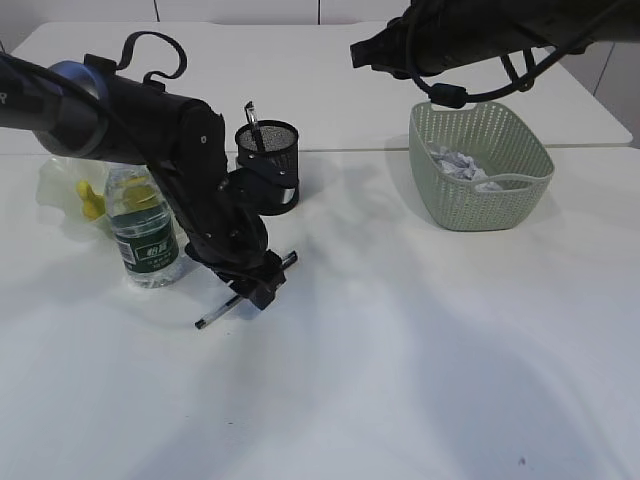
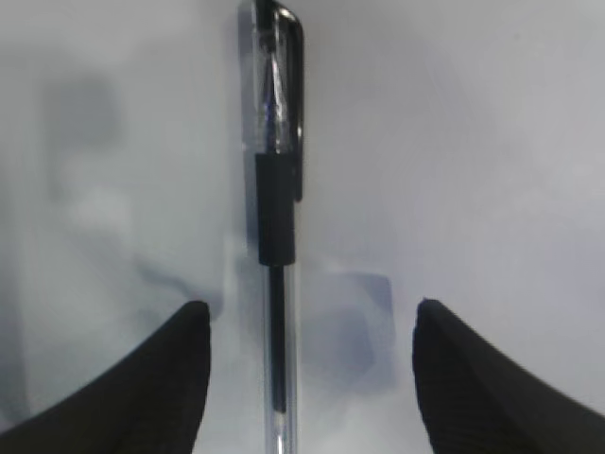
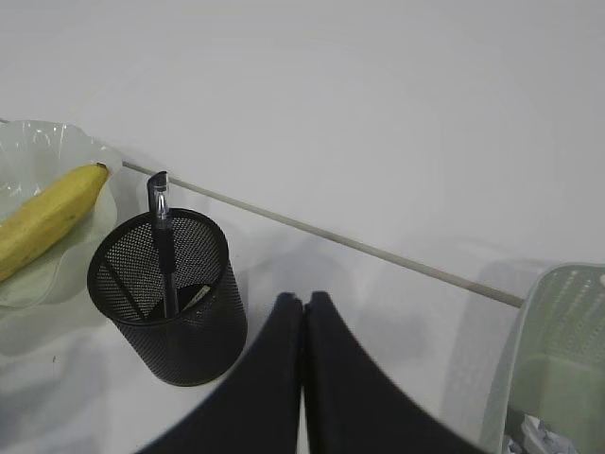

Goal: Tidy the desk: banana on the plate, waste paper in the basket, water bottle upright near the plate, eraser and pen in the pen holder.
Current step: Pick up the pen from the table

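A clear pen (image 1: 222, 308) with a black grip lies on the white table. My left gripper (image 1: 262, 287) hovers just over it, open, and the pen (image 2: 277, 218) runs between the fingers without touching them, nearer the left one (image 2: 161, 378). The black mesh pen holder (image 1: 268, 160) stands behind with another pen (image 3: 161, 236) in it. The water bottle (image 1: 145, 232) is upright next to the clear plate (image 1: 52, 185), which carries the banana (image 3: 47, 218). Waste paper (image 1: 460, 165) lies in the green basket (image 1: 480, 170). My right gripper (image 3: 304, 301) is shut and empty, high up near the basket. I cannot make out the eraser.
The left arm (image 1: 130, 110) reaches in from the left over the bottle and plate. The right arm (image 1: 470, 35) hangs above the back of the table near the basket. A seam between two tabletops (image 3: 378, 251) runs behind the holder.
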Available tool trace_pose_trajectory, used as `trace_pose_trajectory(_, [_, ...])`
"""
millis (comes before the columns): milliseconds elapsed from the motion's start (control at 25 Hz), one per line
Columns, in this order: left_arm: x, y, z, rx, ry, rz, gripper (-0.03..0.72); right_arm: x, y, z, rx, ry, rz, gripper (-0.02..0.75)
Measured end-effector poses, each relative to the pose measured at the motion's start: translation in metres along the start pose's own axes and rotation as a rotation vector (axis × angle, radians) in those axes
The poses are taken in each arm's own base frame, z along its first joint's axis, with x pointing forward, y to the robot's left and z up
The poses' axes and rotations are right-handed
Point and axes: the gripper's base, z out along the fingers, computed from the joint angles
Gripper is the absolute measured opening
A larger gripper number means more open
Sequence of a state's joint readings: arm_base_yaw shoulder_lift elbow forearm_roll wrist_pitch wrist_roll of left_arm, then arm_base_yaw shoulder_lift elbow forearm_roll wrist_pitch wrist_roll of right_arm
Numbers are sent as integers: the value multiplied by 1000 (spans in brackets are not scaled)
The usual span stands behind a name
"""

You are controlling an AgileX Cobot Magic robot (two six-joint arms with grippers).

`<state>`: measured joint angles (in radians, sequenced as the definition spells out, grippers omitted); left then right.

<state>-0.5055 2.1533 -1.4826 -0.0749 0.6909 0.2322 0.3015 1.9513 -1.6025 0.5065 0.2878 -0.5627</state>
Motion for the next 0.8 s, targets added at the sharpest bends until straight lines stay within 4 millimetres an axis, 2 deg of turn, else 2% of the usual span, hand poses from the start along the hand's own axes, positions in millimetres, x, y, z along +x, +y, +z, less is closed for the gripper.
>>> trace_pose_trajectory(800, [-15, 4, 4, -38, -169, -2, 475, 0, 0, 0, 0, 1, -3, -16])
